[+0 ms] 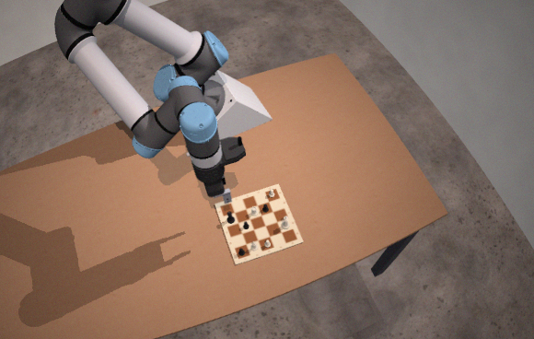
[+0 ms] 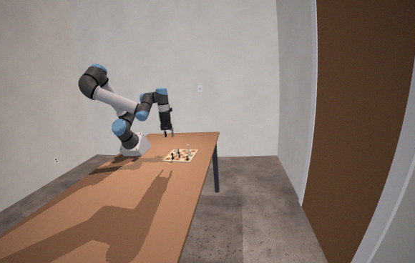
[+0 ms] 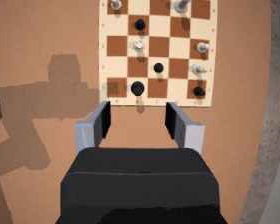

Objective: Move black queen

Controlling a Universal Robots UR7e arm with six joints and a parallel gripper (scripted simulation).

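Note:
A small chessboard (image 1: 225, 232) (image 2: 193, 156) lies on the brown table (image 1: 343, 152), towards its front right. The tallest black piece (image 1: 230, 217) (image 3: 138, 88), which I take for the black queen, stands upright in the board row nearest the arm. My gripper (image 1: 224, 197) (image 2: 169, 134) (image 3: 138, 113) is open and empty. It hangs well above the table just off that edge of the board, with the queen a little ahead of the fingers. The edge letters are too small to read.
Other black pieces (image 1: 246, 226) (image 1: 265, 208) (image 1: 241, 251) and several white pieces, such as one white piece (image 1: 284, 223) and another (image 1: 271, 192), stand upright on the board. The arm's white pedestal (image 1: 239, 103) sits behind the board. The table's front edge runs close to the board.

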